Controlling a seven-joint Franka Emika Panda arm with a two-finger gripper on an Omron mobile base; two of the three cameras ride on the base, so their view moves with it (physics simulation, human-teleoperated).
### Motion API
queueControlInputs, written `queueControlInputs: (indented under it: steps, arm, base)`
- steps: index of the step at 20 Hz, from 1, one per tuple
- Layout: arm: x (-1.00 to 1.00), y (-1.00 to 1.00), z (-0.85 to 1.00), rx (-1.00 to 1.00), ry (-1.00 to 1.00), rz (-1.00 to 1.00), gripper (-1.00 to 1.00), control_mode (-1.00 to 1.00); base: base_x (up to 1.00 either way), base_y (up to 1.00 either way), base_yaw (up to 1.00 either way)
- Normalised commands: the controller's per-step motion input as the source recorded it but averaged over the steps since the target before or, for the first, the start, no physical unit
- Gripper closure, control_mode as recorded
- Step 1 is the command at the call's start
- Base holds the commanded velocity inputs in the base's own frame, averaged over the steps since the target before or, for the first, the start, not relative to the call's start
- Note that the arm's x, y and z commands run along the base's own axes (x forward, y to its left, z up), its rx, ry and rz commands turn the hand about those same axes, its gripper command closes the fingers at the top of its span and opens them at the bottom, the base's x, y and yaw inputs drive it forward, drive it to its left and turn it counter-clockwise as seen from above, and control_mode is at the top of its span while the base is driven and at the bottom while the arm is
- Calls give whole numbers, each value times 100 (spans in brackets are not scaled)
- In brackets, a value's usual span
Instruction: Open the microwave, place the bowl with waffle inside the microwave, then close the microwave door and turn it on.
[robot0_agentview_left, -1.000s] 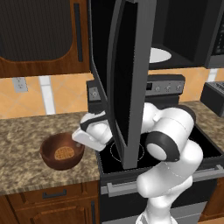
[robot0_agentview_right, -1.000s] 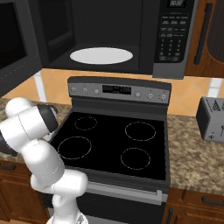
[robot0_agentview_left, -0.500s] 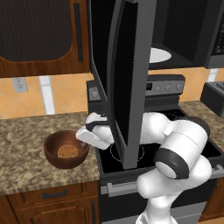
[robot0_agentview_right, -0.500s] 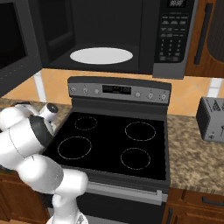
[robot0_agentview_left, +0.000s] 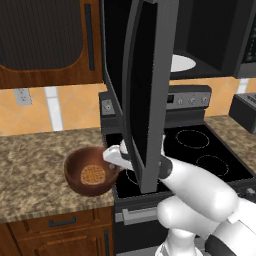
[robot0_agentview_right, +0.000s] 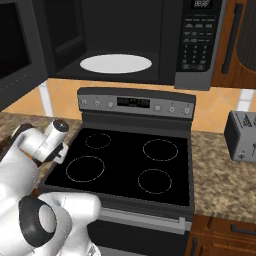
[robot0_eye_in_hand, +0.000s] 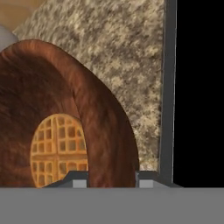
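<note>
The arm has carried the bowl right toward the stove; the gripper (robot0_eye_in_hand: 109, 177) now holds the right rim of the bowl (robot0_agentview_left: 90, 172), jaws on each side, with the waffle (robot0_agentview_left: 93, 174) inside.

Open microwave door (robot0_agentview_left: 145, 95) (hanging low) is right of bowl (robot0_agentview_left: 90, 172).

Under my gripper (robot0_eye_in_hand: 109, 178) the bowl (robot0_agentview_left: 90, 172) looks like reddish-brown wood, streaky-grained with a soft sheen. The waffle (robot0_eye_in_hand: 59, 149) in it is matt golden-tan with a ridged grid. The tabletop (robot0_agentview_left: 35, 165) is speckled brown stone, mottled and dull. The microwave door (robot0_agentview_left: 146, 85) shows glossy black glass in a smooth dark grey frame. The stove (robot0_agentview_right: 130, 165) top is shiny black with 4 thin rings.
</note>
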Motion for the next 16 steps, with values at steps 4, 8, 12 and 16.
queueControlInputs:
  steps: [4, 8, 12, 16]
  arm:
    - [0, -43, 47, -21, 0, -18, 100, -100]
    - [-7, -62, 36, -16, 0, -32, 100, -100]
    - [-30, -77, 47, -4, 0, -33, 100, -100]
    - [-36, -86, 49, 0, 0, -29, 100, -100]
  base:
    - [0, 0, 0]
    - [0, 0, 0]
    - [0, 0, 0]
    - [0, 0, 0]
